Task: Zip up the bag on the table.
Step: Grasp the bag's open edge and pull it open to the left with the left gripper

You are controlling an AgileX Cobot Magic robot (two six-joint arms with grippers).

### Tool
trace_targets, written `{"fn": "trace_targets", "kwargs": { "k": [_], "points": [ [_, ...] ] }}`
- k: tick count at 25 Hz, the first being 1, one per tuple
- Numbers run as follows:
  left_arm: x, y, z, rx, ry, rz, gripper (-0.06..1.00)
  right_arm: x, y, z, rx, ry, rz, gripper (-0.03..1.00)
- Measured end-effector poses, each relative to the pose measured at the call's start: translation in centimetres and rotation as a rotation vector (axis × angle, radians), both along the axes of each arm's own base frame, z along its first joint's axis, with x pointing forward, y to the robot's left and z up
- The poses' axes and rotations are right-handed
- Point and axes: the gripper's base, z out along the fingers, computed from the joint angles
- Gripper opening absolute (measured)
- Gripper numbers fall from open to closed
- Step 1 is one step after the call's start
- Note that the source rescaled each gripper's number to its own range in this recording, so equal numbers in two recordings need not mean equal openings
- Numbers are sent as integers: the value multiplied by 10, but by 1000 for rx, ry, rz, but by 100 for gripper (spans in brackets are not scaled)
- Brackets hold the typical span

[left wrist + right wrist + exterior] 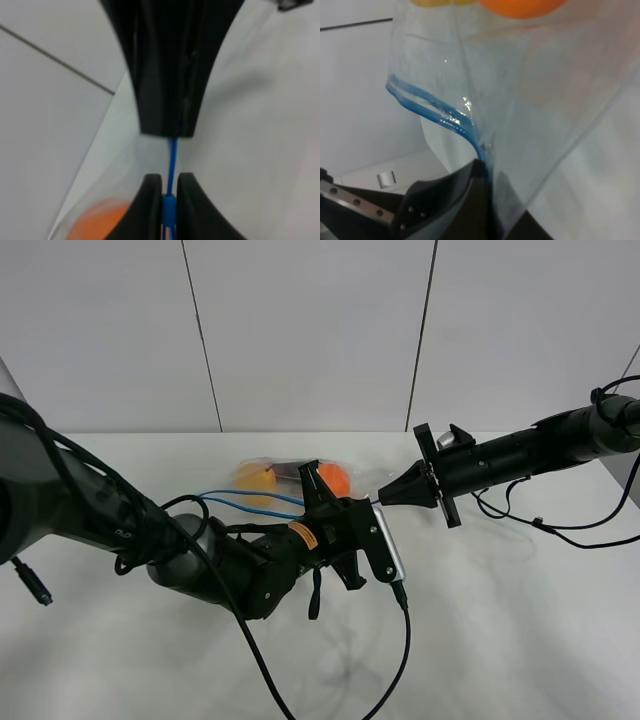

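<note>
The clear bag (285, 475) lies on the white table (500, 630) at mid-back, with a yellow fruit (255, 478) and an orange fruit (336, 478) inside. Its blue zipper strip (250, 503) runs toward both grippers. My left gripper (362, 508) is shut on the strip; the left wrist view shows its fingertips (150, 192) pinching a thicker blue piece (169, 205). A short taut length of strip (172, 160) leads to my right gripper (390, 497). The right gripper (487, 180) is shut on the bag's corner where the strip (435, 112) ends. Beyond that the strip shows two lines slightly apart.
Loose black cables (540, 525) lie on the table under the right arm. A cable (400, 640) hangs from the left wrist camera (385, 540) across the front. A grey panelled wall (320, 330) stands behind the table.
</note>
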Motion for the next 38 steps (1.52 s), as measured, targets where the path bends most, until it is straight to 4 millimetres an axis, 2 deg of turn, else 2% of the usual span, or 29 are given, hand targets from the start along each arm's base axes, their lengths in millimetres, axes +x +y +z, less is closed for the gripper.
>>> {"fn": "trace_targets", "kwargs": {
  "k": [2,8,15,30,38],
  "points": [
    [4,11,-3,19,-2,24,0,1,0,0,2,-2,-10,0],
    [20,59,-15,83,-1,137,0,1,0,0,5,-1,-12,0],
    [34,96,-18,87,-13,243,0,1,0,1,10,-1,-12,0],
    [61,154,-14,96,-53,369,0,3,1,2,23,-3,-25,0],
    [67,172,-14,91,-50,432,0,2,1,2,17,-2,-17,0]
  ]
}}
